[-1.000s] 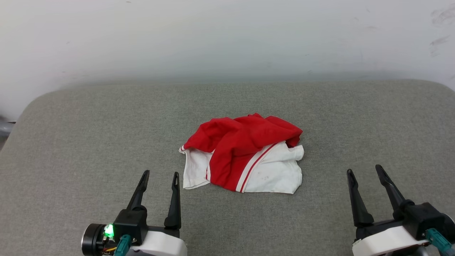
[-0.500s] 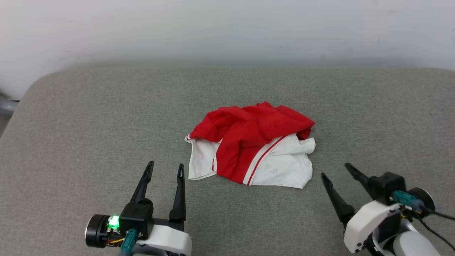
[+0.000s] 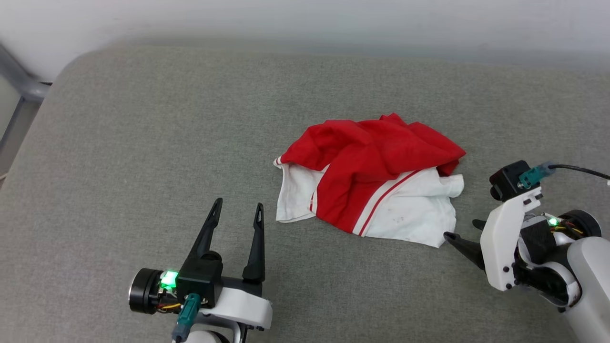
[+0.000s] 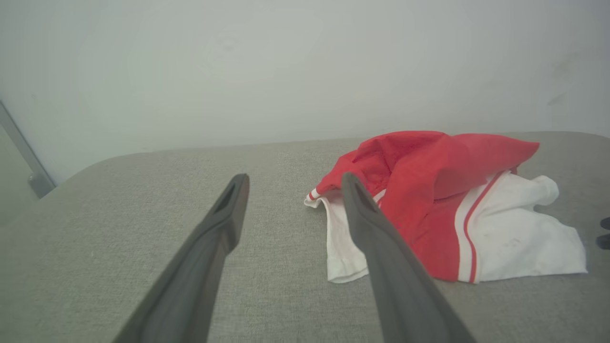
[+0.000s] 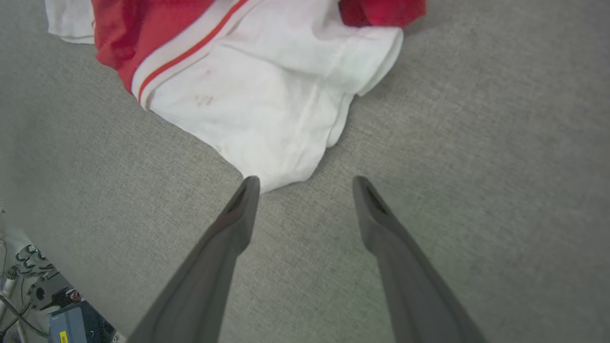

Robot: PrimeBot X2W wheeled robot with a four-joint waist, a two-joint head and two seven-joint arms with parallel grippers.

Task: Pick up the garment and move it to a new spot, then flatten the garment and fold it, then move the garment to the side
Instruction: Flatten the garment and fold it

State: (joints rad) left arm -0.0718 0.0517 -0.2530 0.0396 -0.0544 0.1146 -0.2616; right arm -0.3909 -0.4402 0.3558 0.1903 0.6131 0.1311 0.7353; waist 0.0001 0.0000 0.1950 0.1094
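- Garment (image 3: 371,186) lies crumpled near the middle of the grey padded surface (image 3: 143,143), with red folds heaped over white fabric edged in red-and-white striped trim.
- My left gripper (image 3: 238,204) is just left of the garment's near white corner, fingers spread apart and holding nothing.
- My right gripper (image 3: 460,228) angles in at the garment's near right corner, fingers parted wide and empty.
- One right fingertip (image 5: 251,183) is at the white hem's edge; I cannot tell whether it touches.
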